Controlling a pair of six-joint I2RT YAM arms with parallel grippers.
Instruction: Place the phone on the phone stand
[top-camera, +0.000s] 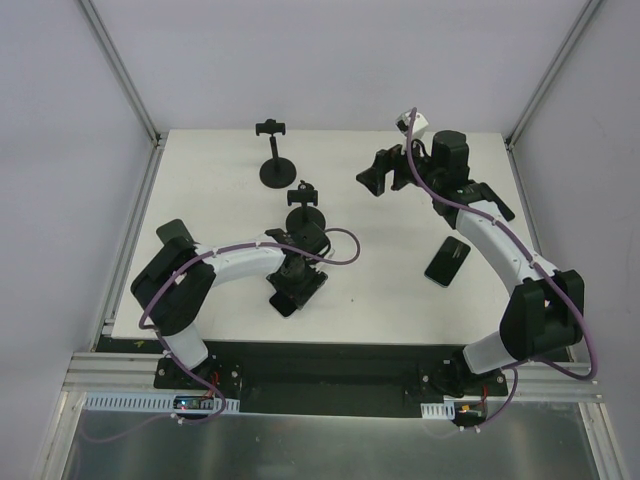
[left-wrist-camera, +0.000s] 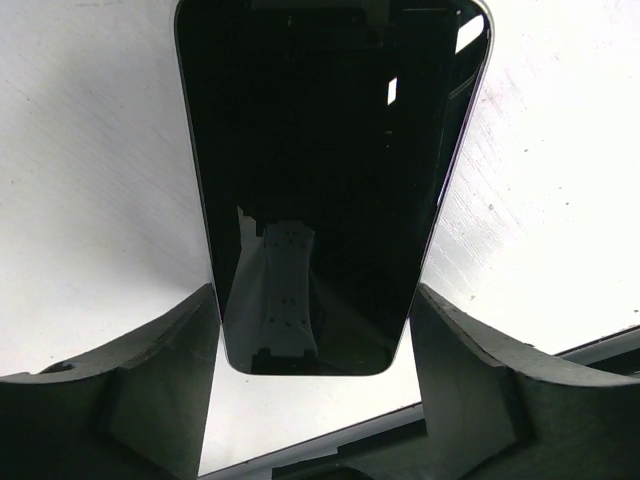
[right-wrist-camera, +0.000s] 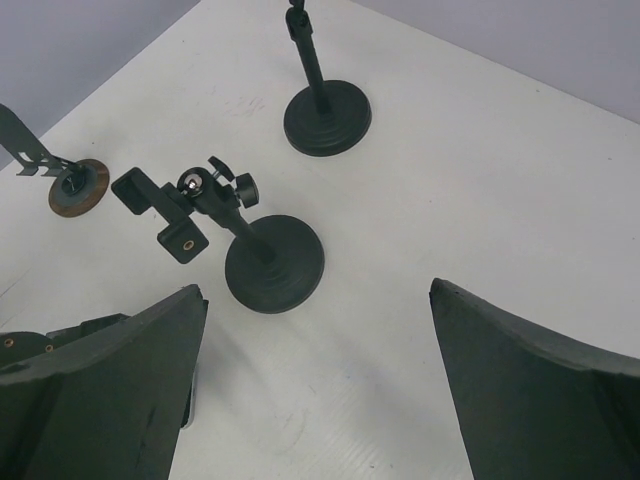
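Note:
A black phone lies screen up on the white table, its near end between my left gripper's fingers. The left gripper has a finger against each long edge of the phone. From above, the left gripper covers most of this phone. A black phone stand with a clamp head stands just behind it, also in the right wrist view. My right gripper is open and empty, above the table at the back right.
A second black phone lies on the table near the right arm. A second phone stand stands at the back, also in the right wrist view. Grey walls enclose the table.

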